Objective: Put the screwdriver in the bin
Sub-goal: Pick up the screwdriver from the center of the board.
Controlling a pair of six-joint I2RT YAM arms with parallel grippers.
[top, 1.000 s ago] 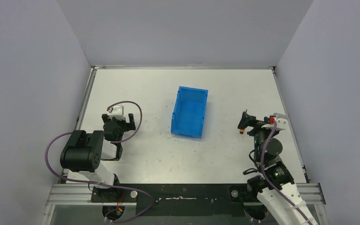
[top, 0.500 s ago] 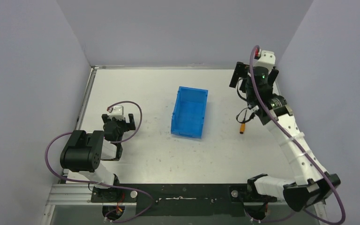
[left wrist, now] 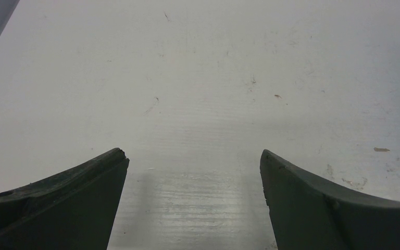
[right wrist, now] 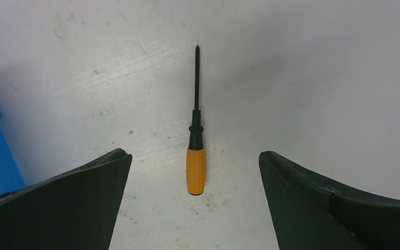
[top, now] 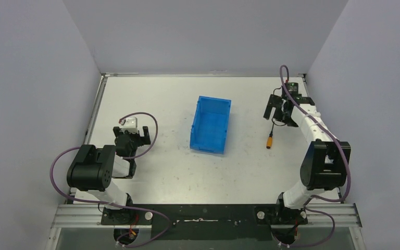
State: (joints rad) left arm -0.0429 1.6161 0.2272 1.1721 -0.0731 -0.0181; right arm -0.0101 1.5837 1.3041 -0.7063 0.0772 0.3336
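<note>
**Right gripper (top: 280,111) open, empty: roll-away risk**

Jaws spread wide, framing the screwdriver (right wrist: 196,172) in the wrist view. It lies flat on the table (top: 156,99), well right of the bin (top: 208,146). An off-centre close could roll the round handle or catch only the shaft.

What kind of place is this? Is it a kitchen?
Probably a robot testing booth, not a kitchen: two robot arms bolted to a white table, plain walls around, plus a bin and a screwdriver.

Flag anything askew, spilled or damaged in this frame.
Nothing stands out. The screwdriver lies flat and intact on the table, right of the upright, empty bin, framed between the open right gripper's fingers.
</note>
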